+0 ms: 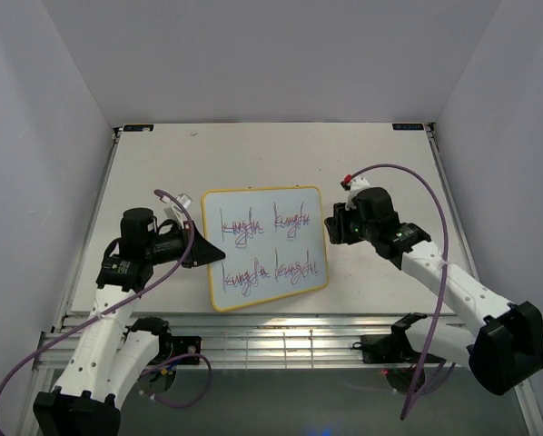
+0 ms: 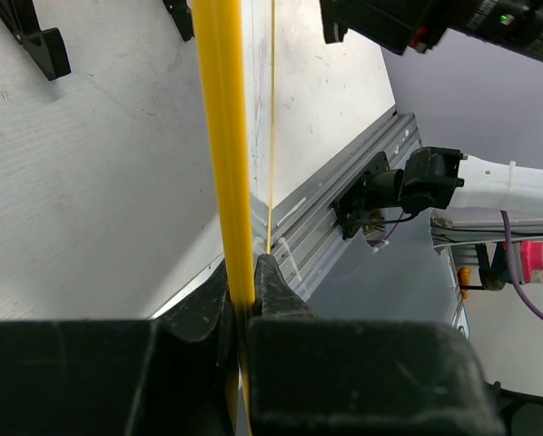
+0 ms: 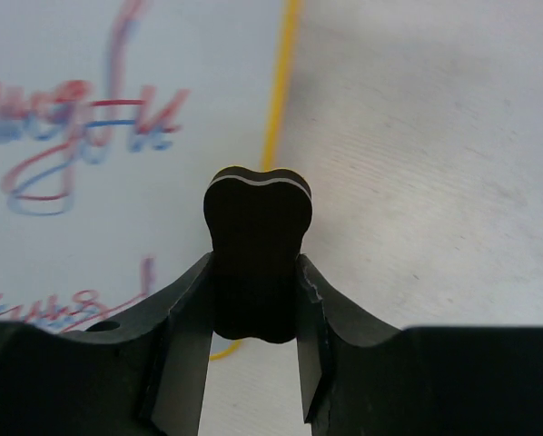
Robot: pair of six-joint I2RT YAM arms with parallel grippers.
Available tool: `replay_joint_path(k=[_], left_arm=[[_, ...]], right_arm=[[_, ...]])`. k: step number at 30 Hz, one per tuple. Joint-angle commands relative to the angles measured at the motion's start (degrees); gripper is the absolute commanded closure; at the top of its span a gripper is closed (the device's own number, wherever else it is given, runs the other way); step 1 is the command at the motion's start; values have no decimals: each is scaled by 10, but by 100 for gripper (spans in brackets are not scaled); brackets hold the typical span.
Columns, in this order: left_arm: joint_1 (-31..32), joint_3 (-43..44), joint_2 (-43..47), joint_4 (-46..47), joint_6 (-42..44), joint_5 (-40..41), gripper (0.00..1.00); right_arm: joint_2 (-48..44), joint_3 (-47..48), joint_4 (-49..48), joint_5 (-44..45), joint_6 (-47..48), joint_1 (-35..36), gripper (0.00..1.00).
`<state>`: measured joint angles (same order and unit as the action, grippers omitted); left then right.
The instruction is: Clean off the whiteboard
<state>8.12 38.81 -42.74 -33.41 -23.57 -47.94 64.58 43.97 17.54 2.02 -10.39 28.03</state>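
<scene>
The whiteboard (image 1: 265, 247) is held up over mid-table, yellow-framed, with red-purple handwriting in two rows. My left gripper (image 1: 215, 252) is shut on its left edge; the left wrist view shows the yellow frame (image 2: 226, 136) pinched between the jaws of the left gripper (image 2: 244, 282). My right gripper (image 1: 330, 223) is at the board's right edge, shut on a small black eraser block (image 3: 256, 254). In the right wrist view the eraser hangs over the board's yellow right frame (image 3: 285, 82), with writing (image 3: 81, 127) to its left.
The table's near edge is a metal rail (image 1: 281, 341). White enclosure walls rise at left, right and back. The right arm's base (image 2: 408, 182) shows in the left wrist view beyond the rail.
</scene>
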Motion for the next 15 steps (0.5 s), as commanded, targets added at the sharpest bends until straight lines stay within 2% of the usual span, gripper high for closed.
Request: replay_joint_path(k=[1,5,8,11,15], left_arm=[[3,5,-6,55,14,-3,100],[4,-3,-18,89,0,-33,100],[5,-14,-16,110,1,-38,100],[5,-26,-16,126,-2,-47,100],[8,-31,-12,135,-2,-57,100]], right_arm=[[-39,24,-51,-66,-25,59,66],[-31,43,-128,-12,-47,192,66],[29,87,-168,49,-56,276,66],[97,160,-188,89,-40,333,66],[177,253,-180,120,-18,376,66]])
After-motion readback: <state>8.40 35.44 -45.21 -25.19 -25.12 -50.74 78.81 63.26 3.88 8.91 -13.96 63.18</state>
